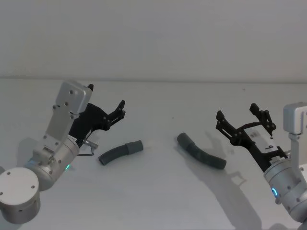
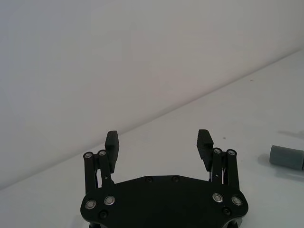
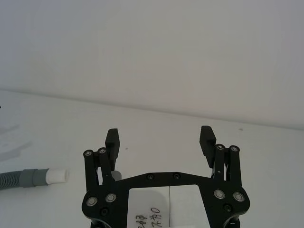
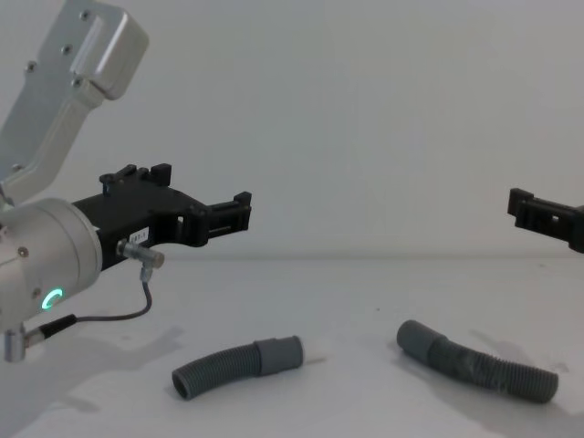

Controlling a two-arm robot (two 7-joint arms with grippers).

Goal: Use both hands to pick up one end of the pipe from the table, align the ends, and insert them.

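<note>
Pipe piece with white tip (image 1: 120, 152) lies on the table (image 1: 153, 201) below my left claw (image 2: 158, 140); the plain-cuffed piece (image 3: 28, 178) lies beside my right claw (image 3: 160, 137). Both claws spread wide, empty, clear of the table.

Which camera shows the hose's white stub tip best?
Right wrist view: the white stub tip juts clearly from its grey cuff. Head and chest views show both hose pieces, tip indiscernible; left wrist catches a stubless cuff.

Matte off-white table (image 1: 153, 201), ribbed dark grey pipe (image 1: 111, 154), smooth cuff (image 1: 135, 145), black plastic left end effector (image 2: 158, 142), metal arm (image 1: 62, 120)
</note>
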